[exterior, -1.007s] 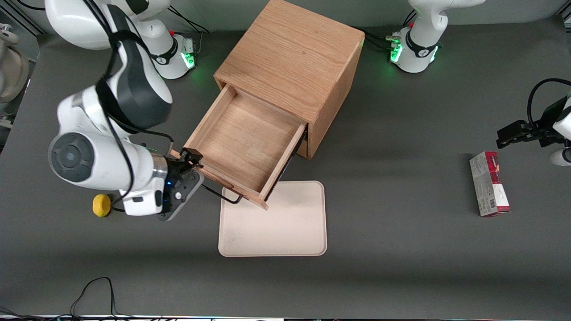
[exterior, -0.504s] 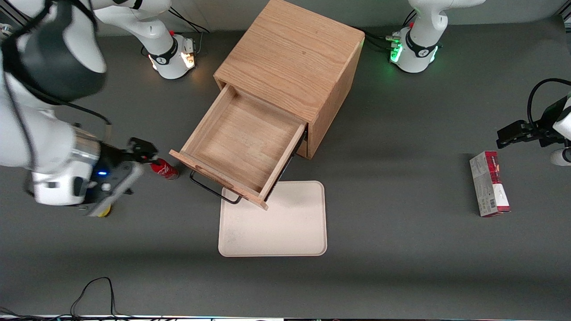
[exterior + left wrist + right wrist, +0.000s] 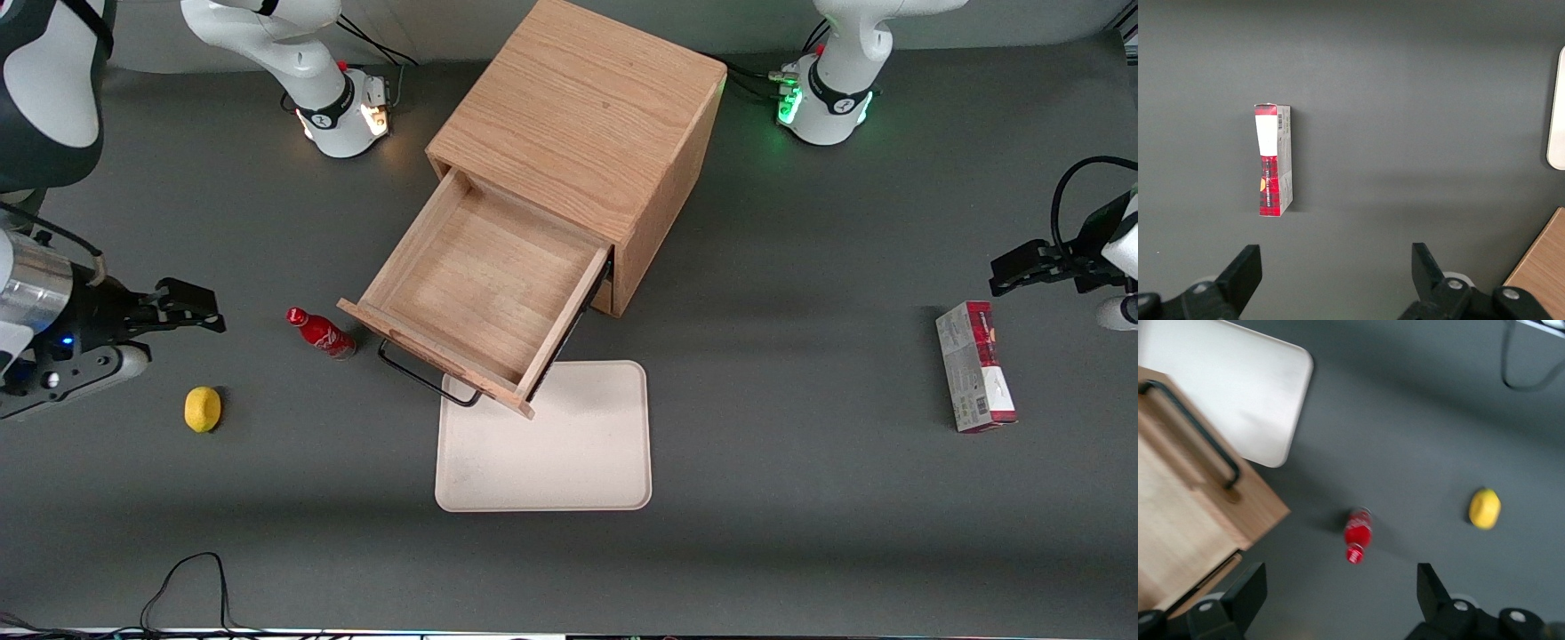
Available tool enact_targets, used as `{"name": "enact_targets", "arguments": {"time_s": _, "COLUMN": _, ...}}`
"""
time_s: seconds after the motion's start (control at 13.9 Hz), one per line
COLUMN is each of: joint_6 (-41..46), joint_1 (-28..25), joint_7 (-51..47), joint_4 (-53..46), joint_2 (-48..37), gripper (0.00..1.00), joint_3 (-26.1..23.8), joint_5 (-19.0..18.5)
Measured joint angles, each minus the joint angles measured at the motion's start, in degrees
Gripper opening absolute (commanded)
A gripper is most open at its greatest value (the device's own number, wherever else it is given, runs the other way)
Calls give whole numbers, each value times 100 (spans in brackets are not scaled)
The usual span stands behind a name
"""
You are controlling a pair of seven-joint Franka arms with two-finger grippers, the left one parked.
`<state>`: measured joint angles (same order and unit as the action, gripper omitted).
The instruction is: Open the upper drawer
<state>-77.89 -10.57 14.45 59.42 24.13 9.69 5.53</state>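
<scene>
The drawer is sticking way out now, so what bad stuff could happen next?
The upper drawer is pulled far out, so its black handle overhangs the beige tray; anything lifted off that tray might bump it. The red bottle stands upright close to the drawer's corner, and the gripper, jaws open and off toward the working arm's end of the table, might tip it if it swings back.

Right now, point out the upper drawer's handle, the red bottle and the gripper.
upper drawer handle (image 3: 425, 379), front view, middle of the black bar.
red bottle (image 3: 322, 333), front view, its body.
gripper (image 3: 194, 306), front view, between its open fingertips, toward the working arm's end.
</scene>
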Motion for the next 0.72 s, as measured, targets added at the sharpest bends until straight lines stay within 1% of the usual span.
{"name": "enact_targets", "arguments": {"time_s": 0.14, "joint_6": -420, "joint_1": 249, "joint_7": -23, "joint_4": 543, "joint_2": -328, "gripper": 100, "joint_3": 46, "joint_5": -115}}
{"name": "enact_targets", "arguments": {"time_s": 0.29, "joint_6": -944, "joint_1": 584, "joint_7": -23, "joint_4": 1255, "joint_2": -813, "gripper": 100, "joint_3": -3, "joint_5": -136}}
{"name": "enact_targets", "arguments": {"time_s": 0.36, "joint_6": -1078, "joint_1": 803, "joint_7": -22, "joint_4": 1568, "joint_2": -1053, "gripper": 100, "joint_3": -166, "joint_5": -240}}
{"name": "enact_targets", "arguments": {"time_s": 0.5, "joint_6": -1169, "joint_1": 1206, "joint_7": -23, "joint_4": 2025, "joint_2": -1419, "gripper": 100, "joint_3": -689, "joint_5": -669}}
{"name": "enact_targets", "arguments": {"time_s": 0.58, "joint_6": -1198, "joint_1": 1289, "joint_7": -34, "joint_4": 2191, "joint_2": -1550, "gripper": 100, "joint_3": -857, "joint_5": -766}}
{"name": "enact_targets", "arguments": {"time_s": 0.72, "joint_6": -1210, "joint_1": 1334, "joint_7": -83, "joint_4": 2472, "joint_2": -1722, "gripper": 100, "joint_3": -948, "joint_5": -811}}
